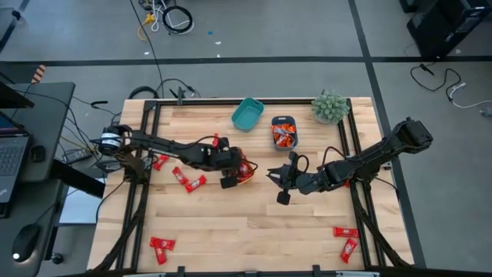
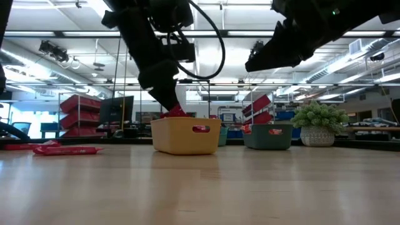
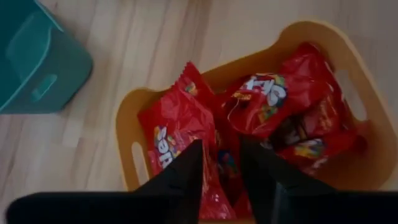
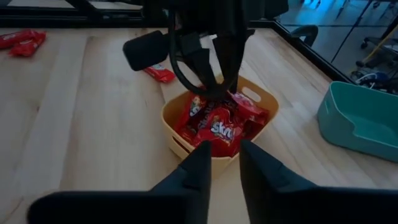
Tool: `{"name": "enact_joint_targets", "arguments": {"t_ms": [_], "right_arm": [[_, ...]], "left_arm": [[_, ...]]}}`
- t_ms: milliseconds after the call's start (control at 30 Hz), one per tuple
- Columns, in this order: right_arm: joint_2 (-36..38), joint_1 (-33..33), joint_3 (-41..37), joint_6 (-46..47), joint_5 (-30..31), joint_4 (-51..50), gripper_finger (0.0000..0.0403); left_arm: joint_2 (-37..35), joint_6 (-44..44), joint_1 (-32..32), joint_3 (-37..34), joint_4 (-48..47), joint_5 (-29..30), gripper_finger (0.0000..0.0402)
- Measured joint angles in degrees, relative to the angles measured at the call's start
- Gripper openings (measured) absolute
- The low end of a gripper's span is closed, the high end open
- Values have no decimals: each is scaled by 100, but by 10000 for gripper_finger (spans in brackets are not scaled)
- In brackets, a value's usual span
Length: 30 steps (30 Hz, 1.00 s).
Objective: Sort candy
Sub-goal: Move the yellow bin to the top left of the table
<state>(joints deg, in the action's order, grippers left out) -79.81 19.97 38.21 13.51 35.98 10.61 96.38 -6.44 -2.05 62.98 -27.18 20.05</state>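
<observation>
Dark fingers [image 3: 186, 180] of the left gripper [image 3: 221, 163] fill the near edge of the left wrist view, parted by a narrow gap and hanging just over a heap of red candy packets [image 3: 261, 106] in a yellow-orange bin [image 3: 127, 127]; one red packet [image 3: 177, 134] stands up between the bin's wall and the fingers, but nothing is pinched between them, so the gripper reads as released. Seen from overhead, this bin [image 1: 250, 172] sits near the table's centre, with the left gripper [image 1: 237, 171] right above it.

At about three o'clock from the bin, well apart from it, the right gripper [image 1: 281, 185] hovers over bare wood, its fingers [image 4: 196, 163] slightly apart and holding nothing, pointed toward the bin.

Loose red candy bars lie across the wooden table [image 1: 254, 223]: a few [image 1: 190, 181] at nine o'clock from the bin, a pair [image 1: 161, 246] at the seven o'clock corner, and two more [image 1: 347, 240] at the five o'clock corner.

At twelve o'clock, near the far edge, an empty-looking teal bin [image 1: 247, 113] sits tilted, and just beside it a grey-blue bin [image 1: 284, 133] holds orange-red candies. A small potted plant [image 1: 330, 106] stands at one o'clock by the table's corner.
</observation>
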Motion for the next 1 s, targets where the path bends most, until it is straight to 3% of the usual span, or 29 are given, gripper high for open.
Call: {"name": "enact_joint_targets", "arguments": {"t_ms": [267,433,567,667,800,933,1000], "right_arm": [[0,0,1,-7,-1,29,142],[67,0,1,-61,-3,10,167],[246,15,3,-166,-3,-205,169],[268,15,3,-147,-83,-339,149],[165,-37,3,-147,-502,-386,91],[37,-127,8,-158,-917,-302,16],[-6,-178,2,-207,-1062,-377,8]], "left_arm": [[0,-146,-38,694,-807,4,163],[-47,-127,-204,888,-855,-6,160],[-133,-132,-449,752,-519,-73,127],[-256,-133,-653,392,305,-326,79],[-501,-147,-872,-168,1304,-626,12],[-828,-137,-1145,-821,2486,-722,9],[-998,-136,-1299,-1175,2998,-739,7]]}}
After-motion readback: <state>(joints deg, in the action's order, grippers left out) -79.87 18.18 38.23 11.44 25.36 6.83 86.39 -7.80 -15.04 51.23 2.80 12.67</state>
